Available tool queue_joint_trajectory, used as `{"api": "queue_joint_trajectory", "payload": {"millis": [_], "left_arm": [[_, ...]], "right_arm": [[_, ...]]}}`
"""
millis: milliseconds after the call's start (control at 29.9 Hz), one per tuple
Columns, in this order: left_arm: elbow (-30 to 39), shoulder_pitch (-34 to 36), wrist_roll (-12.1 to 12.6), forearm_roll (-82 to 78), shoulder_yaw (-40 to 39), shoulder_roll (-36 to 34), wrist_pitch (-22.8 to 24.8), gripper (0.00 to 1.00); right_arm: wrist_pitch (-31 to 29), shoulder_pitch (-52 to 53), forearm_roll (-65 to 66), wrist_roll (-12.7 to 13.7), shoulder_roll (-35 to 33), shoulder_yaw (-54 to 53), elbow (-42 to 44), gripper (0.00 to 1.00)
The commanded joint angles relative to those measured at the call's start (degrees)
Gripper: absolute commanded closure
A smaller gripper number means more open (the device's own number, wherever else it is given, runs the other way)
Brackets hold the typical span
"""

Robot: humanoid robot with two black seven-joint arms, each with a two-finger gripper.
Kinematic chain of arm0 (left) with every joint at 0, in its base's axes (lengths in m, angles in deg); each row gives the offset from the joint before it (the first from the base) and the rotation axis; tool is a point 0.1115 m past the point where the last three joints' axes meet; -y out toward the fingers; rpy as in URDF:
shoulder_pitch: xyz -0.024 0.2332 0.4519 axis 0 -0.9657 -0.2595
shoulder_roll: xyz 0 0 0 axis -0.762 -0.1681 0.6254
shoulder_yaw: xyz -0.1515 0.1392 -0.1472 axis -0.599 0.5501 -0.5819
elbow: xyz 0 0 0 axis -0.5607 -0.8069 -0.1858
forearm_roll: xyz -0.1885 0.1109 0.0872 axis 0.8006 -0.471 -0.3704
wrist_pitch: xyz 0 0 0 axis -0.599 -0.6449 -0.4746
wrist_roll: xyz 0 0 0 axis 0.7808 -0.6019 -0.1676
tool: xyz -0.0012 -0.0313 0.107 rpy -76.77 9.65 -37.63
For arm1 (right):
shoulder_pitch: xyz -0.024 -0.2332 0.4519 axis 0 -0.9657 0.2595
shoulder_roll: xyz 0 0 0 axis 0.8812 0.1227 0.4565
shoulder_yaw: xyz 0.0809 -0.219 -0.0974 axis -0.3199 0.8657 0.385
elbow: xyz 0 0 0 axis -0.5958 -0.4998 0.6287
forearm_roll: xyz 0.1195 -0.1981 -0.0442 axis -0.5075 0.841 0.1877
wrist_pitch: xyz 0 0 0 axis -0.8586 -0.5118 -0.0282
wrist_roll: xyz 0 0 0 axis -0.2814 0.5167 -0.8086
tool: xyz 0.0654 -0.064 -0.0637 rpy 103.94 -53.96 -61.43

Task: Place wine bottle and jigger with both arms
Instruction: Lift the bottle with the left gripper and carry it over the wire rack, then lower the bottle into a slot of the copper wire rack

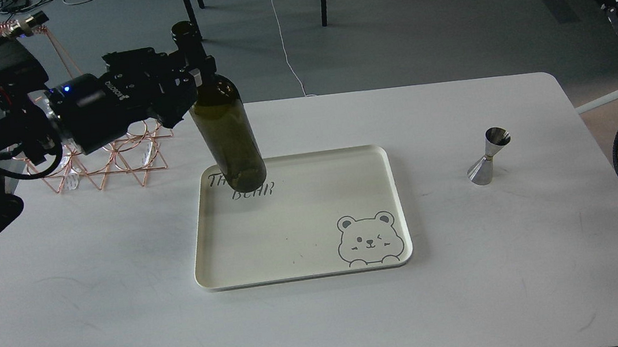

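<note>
Dark olive-green wine bottle (226, 133), shiny steel jigger (489, 157). The tray (308, 267) is cream with a grey cartoon bear outline (367, 239) and dark lettering. Desk (474, 294) is plain white, wire rack (110, 161) copper, left gripper (194, 79) black.

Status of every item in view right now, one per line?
wine bottle: lifted, tilted, held at the neck
left gripper: shut on the wine bottle neck
jigger: upright on the table, untouched
tray: flat on the table, nothing resting on it
copper wire rack: standing at the table's back left
right gripper: at the right edge of view
</note>
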Motion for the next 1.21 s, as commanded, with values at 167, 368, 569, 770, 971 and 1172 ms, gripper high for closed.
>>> {"api": "queue_joint_trajectory", "payload": {"millis": [167, 368, 569, 770, 971, 1172], "left_arm": [[-3.72, 6.72, -1.14, 6.41, 0.86, -8.04, 0.21, 0.91], [-14.53, 8.22, -2.98, 5.8, 1.13, -7.78, 0.21, 0.91], [-20.43, 8.66, -5.23, 4.04, 1.3, -5.4, 0.3, 0.91], [-23.94, 8.75, -5.23, 2.72, 4.82, -3.47, 0.04, 0.91], [-25.35, 8.75, -5.23, 2.72, 4.82, -2.33, -0.14, 0.91], [-27.11, 9.89, -5.23, 2.72, 4.91, -1.53, -0.49, 0.91]], "right_arm": [[0.0, 0.37, 0.18, 0.0, 0.1, 0.09, -0.01, 0.01], [0.0, 0.73, 2.47, 0.0, 0.1, 0.0, -0.01, 0.01], [0.0, 0.73, 2.55, 0.0, 0.01, 0.0, -0.01, 0.01], [0.0, 0.55, 2.55, 0.0, 0.1, 0.0, 0.43, 0.01], [0.0, 0.37, 2.55, 0.0, 0.01, 0.09, 0.43, 0.01], [0.0, 0.38, 2.55, 0.0, 0.01, 0.09, 0.43, 0.01]]}}
